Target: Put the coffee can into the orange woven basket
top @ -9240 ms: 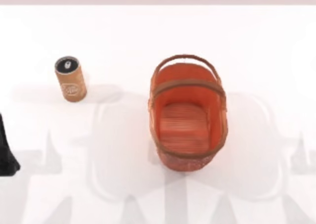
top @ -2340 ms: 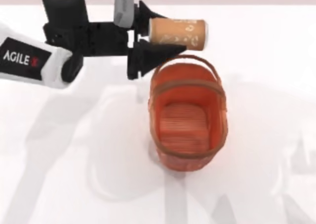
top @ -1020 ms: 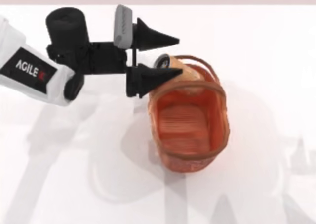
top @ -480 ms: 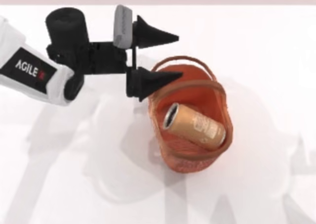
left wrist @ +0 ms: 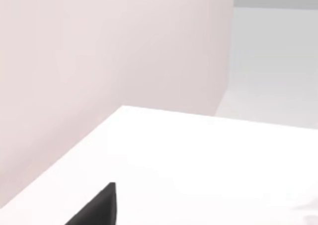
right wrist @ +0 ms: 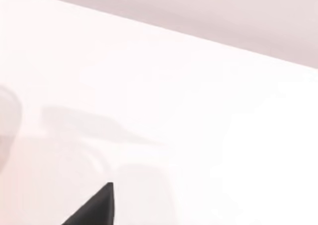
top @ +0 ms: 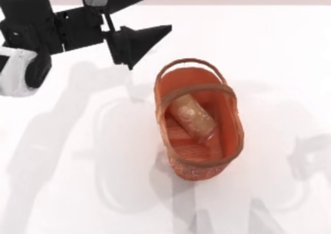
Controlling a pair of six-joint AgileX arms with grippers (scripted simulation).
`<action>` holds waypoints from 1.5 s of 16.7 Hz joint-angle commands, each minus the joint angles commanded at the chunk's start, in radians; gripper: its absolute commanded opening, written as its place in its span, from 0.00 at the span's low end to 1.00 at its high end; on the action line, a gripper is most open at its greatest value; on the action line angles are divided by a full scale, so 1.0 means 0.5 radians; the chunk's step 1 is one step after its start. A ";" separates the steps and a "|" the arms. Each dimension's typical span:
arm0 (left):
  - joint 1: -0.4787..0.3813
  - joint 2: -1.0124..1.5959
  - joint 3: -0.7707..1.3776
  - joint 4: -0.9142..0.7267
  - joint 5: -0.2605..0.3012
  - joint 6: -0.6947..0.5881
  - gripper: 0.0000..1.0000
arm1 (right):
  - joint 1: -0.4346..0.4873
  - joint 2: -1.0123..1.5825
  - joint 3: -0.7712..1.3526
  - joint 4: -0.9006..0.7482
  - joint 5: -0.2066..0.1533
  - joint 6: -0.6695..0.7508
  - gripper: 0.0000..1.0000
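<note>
The coffee can (top: 193,117) is seen lying on its side inside the orange woven basket (top: 234,104), resting on the slatted bottom and angled so one end sits up under the nearer arched handle and the other end points toward the basket's lower right wall. It's tucked partly beneath that brown handle, so a bit of it is crossed by the handle in the top view. The basket itself is sat upright on the white table (top: 279,53), pretty much mid-table. The left gripper (top: 153,12) is found up and to the left of the basket, well apart from it and clear of the rim, with its two black pointed fingers (top: 138,39) spread wide apart and nothing held between them. Both finger tips are aimed to the right, one of them cut off by the top edge of the top view. Over in the left wrist view only a black finger tip (left wrist: 97,208) is shown against table and wall. The right arm can't be made out in the top view; only one dark finger tip (right wrist: 93,206) is caught by its wrist camera, so its jaw state can't be told.
</note>
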 joint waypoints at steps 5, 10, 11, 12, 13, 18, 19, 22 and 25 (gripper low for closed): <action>0.164 -0.919 -0.451 -0.455 -0.528 -0.102 1.00 | 0.293 1.027 1.053 -0.716 0.008 -0.456 1.00; 0.324 -2.006 -1.068 -1.014 -1.120 -0.145 1.00 | 0.611 2.181 2.244 -1.485 0.014 -0.950 1.00; 0.351 -2.227 -1.192 -1.120 -1.234 -0.142 1.00 | 0.672 2.399 2.476 -1.631 0.015 -1.043 1.00; 0.377 -2.443 -1.313 -1.220 -1.345 -0.134 1.00 | 0.730 2.610 2.699 -1.772 0.016 -1.133 1.00; 0.401 -2.652 -1.428 -1.312 -1.451 -0.123 1.00 | 0.785 2.811 2.909 -1.906 0.017 -1.219 1.00; 0.490 -3.468 -1.880 -1.650 -1.891 -0.036 1.00 | 1.005 3.592 3.716 -2.440 0.019 -1.557 1.00; 0.501 -3.572 -1.940 -1.690 -1.954 -0.018 1.00 | 1.035 3.695 3.821 -2.514 0.019 -1.603 1.00; 0.520 -3.760 -2.049 -1.758 -2.072 0.023 1.00 | 1.092 3.880 4.009 -2.654 0.018 -1.689 1.00; 0.522 -3.780 -2.060 -1.764 -2.085 0.028 1.00 | 1.098 3.900 4.029 -2.669 0.018 -1.699 1.00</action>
